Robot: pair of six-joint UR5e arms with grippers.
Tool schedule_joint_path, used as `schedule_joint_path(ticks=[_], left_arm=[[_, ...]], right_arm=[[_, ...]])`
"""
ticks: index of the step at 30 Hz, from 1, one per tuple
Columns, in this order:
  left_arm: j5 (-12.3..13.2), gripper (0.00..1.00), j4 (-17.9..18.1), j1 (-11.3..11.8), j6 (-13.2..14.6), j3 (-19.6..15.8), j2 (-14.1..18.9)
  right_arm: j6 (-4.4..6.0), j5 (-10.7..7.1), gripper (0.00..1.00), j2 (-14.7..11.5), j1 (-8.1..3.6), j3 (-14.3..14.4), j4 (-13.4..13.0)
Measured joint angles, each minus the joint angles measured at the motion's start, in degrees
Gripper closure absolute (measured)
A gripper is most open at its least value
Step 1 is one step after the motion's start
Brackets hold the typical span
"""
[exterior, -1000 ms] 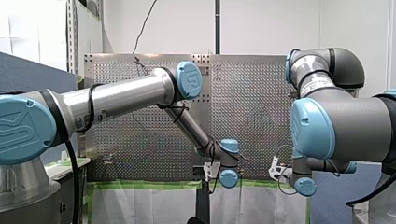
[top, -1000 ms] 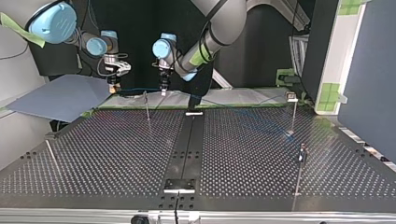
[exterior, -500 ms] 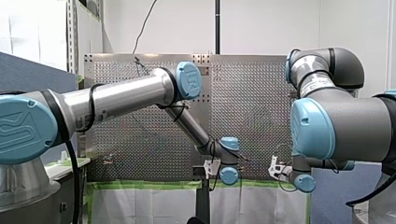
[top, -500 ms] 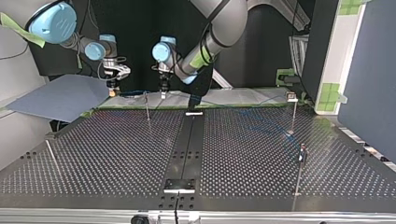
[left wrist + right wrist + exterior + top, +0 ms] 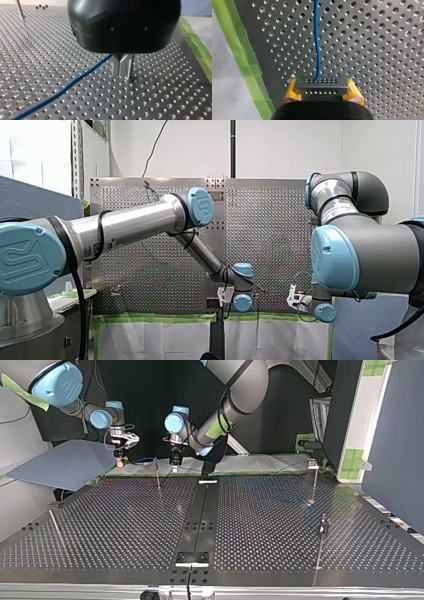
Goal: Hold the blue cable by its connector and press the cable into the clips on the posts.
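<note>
The blue cable (image 5: 317,45) is light and limp. My right gripper (image 5: 323,93) has its fingers pinching the rigid connector (image 5: 321,86); my left gripper (image 5: 123,67) fingers seemingly nip the cable.

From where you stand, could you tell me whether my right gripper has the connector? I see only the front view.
Observer: Yes; in the right wrist view your right gripper is shut on the grey connector, a yellow pad at each side.
Operator: Thank you. What leads out of it?
Observer: The blue cable runs straight ahead from the connector, over the holed table.
Operator: And the other arm?
Observer: In the left wrist view the cable runs in between your left gripper's metal fingers, which stand close together.
</note>
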Motion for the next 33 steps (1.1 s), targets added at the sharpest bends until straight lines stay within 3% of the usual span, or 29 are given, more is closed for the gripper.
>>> schedule_joint_path(ticks=[12,25,33], left_arm=[[2.1,1.0,-2.9,1.1,-1.4,1.9,0.0],[4.0,1.0,-3.4,1.6,-3.6,2.0,-0.1],[3.7,1.0,-5.9,1.3,-3.4,4.6,-2.8]], right_arm=[[-0.55,-0.1,1.0,0.0,0.27,-1.1,0.6],[-0.57,0.04,1.0,0.0,0.86,-2.4,1.3],[-0.46,0.24,1.0,0.1,1.24,-3.3,1.5]])
